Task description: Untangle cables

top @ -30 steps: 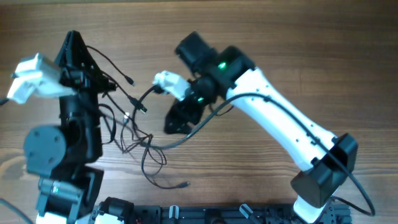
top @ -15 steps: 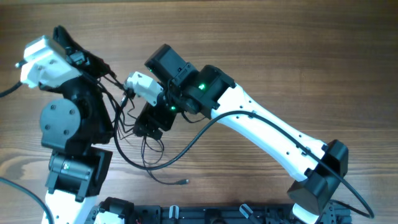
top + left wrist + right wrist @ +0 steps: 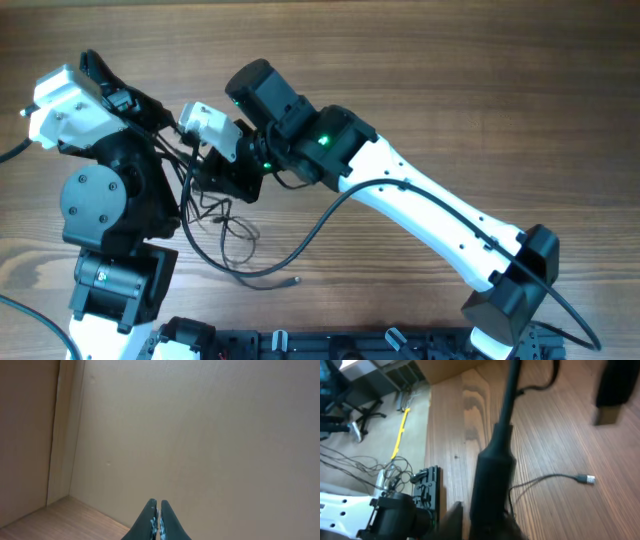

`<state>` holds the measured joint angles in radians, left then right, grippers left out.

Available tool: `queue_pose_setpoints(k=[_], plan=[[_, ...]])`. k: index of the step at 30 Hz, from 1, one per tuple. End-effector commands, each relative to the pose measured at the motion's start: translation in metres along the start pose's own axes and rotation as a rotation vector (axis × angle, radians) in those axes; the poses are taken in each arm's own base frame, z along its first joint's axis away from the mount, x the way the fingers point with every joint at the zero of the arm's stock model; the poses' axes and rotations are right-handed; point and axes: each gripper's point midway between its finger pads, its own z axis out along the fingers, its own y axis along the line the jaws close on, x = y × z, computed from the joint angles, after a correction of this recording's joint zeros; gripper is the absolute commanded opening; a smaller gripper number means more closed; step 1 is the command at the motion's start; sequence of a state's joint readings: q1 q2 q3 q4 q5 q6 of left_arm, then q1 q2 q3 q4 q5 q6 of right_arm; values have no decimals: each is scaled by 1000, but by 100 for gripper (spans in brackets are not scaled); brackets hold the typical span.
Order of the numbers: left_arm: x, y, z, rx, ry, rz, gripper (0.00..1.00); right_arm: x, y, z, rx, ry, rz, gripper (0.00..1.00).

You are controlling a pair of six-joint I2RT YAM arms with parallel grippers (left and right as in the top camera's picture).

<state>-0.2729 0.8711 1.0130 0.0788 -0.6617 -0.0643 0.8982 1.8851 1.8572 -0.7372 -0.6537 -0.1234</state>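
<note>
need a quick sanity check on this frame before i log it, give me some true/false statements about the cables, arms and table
1. The left end effector is shut. True.
2. The table is white plastic. False: it shows wood grain.
3. A plug end lies free on the table. True.
4. The cables lie in straight parallel lines. False: they loop in a tangle.
5. The right arm is folded back, away from the left arm. False: it reaches across, close to it.

closed gripper (image 3: 158, 519), beige wall (image 3: 200, 435)
</note>
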Motion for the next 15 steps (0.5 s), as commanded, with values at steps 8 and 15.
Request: queue_pose_setpoints(k=[8,15], plan=[[12,7,-2,-27,57,60,7,61,-142,-74,853,78,494,4],[48,9,-8,-23,196,96,80,113,-188,-141,946,154,715,4]])
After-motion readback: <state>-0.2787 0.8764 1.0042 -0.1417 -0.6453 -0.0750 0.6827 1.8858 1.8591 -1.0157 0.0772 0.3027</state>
